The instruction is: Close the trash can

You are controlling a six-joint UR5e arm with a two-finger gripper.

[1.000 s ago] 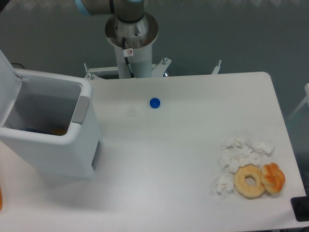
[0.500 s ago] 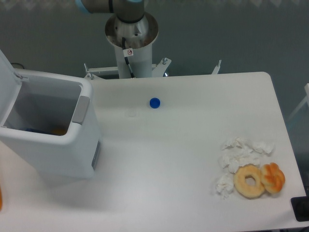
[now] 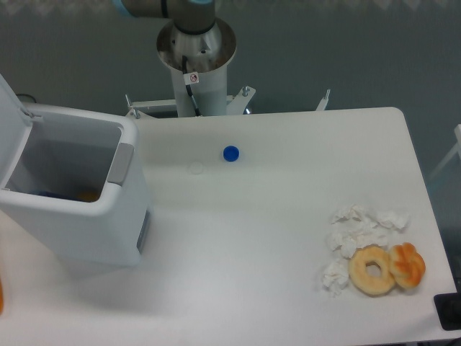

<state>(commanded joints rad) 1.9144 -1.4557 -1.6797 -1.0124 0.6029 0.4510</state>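
Observation:
The trash can [image 3: 108, 223] is a big boxy white bin at the left of the table. Its mouth faces up and stands open, and its flat white lid [image 3: 10, 130] is swung up at the far left edge of the view. A grey latch tab [image 3: 121, 163] sits on the rim nearest the table's middle. Something orange and something blue lie in the bottom of the bin. Only the arm's base column [image 3: 196, 58] and a blue joint at the top edge show; the gripper is out of view.
A blue bottle cap [image 3: 230, 153] lies on the table near the back, with a clear cap [image 3: 196, 169] just left of it. Crumpled white tissues [image 3: 360, 234], a bagel [image 3: 372, 269] and an orange pastry [image 3: 408, 265] sit at the front right. A dark object [image 3: 449, 311] is at the bottom right corner.

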